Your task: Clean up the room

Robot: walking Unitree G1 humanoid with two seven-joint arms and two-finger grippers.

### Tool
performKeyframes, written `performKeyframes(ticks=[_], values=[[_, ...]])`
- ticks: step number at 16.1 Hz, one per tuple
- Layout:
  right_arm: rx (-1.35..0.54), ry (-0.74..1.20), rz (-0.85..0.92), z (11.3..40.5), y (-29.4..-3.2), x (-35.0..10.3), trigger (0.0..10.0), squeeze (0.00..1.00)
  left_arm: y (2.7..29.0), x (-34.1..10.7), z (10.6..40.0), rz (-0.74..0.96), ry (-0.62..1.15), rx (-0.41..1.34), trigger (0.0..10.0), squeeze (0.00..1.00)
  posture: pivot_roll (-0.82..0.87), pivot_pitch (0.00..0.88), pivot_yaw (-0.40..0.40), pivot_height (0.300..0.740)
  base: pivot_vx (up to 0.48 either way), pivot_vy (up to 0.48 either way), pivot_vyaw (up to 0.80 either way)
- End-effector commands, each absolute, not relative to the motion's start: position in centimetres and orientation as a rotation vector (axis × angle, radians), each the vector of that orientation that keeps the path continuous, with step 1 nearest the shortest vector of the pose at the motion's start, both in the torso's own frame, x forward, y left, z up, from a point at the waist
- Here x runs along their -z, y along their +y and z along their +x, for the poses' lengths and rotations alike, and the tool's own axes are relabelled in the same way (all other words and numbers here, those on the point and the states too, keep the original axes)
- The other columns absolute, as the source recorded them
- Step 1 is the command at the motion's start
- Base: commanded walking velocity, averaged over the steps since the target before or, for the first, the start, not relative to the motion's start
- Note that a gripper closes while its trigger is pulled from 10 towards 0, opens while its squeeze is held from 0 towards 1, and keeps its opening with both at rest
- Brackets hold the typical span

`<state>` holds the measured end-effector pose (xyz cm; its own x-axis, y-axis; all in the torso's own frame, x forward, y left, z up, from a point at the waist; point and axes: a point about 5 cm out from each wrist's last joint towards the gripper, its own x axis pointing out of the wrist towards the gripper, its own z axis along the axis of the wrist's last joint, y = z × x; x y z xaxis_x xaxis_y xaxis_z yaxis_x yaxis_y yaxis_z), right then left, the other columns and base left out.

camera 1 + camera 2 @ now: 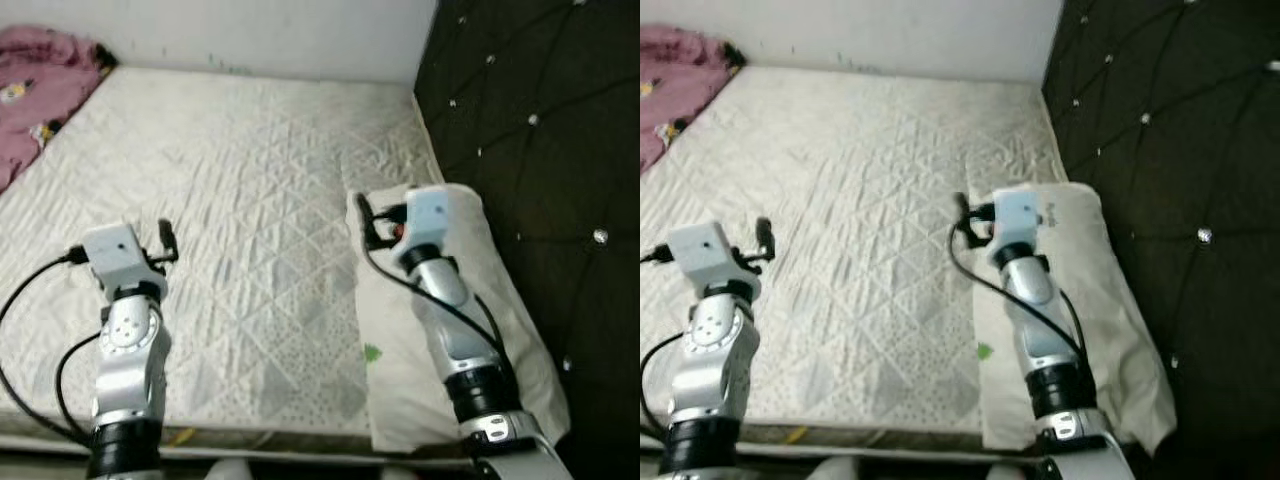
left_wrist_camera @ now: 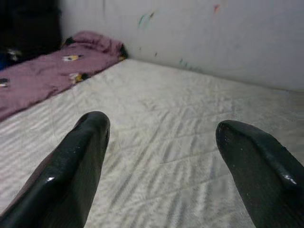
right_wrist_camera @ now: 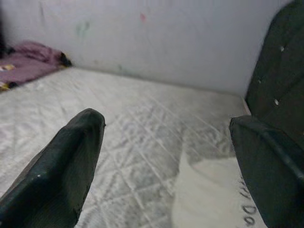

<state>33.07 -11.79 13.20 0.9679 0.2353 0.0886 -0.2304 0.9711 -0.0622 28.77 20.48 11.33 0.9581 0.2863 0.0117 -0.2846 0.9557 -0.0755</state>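
A white quilted mattress point(image 1: 250, 170) spreads out before me. A cream pillow point(image 1: 400, 400) lies along its right side by the headboard. A crumpled pink blanket point(image 1: 35, 85) sits at the far left corner. My left gripper point(image 1: 165, 240) hovers over the near left part of the mattress, open, with nothing between its fingers point(image 2: 90, 137). My right gripper point(image 1: 365, 220) hangs above the far end of the pillow point(image 3: 209, 190), also open and holding nothing.
A black tufted headboard point(image 1: 540, 150) with shiny studs rises on the right. A white wall point(image 1: 270, 35) with small paint marks runs along the far side of the bed. The mattress's near edge point(image 1: 260, 435) is just below my arms.
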Motion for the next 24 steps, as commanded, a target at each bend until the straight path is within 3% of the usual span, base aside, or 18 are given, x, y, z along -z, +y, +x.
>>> performKeyframes(ticks=[1, 15, 18, 24], values=[[-0.245, -0.128, -0.065, 33.00, -11.93, -13.70, 10.0, 0.00, 20.13, -11.46, 28.93, -0.081, -0.031, -0.261, 10.0, 0.00, -0.09, 0.000, -0.004, 0.740, 0.000, 0.480, 0.00], [-0.239, -0.061, 0.002, 32.98, -11.47, -13.08, 10.0, 0.00, 19.82, -11.49, 29.03, -0.095, -0.032, -0.244, 10.0, 0.00, -0.08, 0.000, -0.012, 0.740, 0.000, 0.480, 0.00], [-0.239, -0.054, 0.003, 33.03, -11.44, -12.95, 10.0, 0.00, 19.84, -11.46, 29.08, -0.091, -0.029, -0.243, 10.0, 0.00, -0.08, 0.000, -0.010, 0.740, 0.000, 0.480, -0.73], [-0.277, -0.064, 0.009, 32.98, -11.14, -13.05, 10.0, 0.00, 19.58, -11.55, 29.22, -0.084, -0.034, -0.232, 10.0, 0.00, -0.08, 0.000, -0.011, 0.740, 0.000, 0.480, 0.00]])
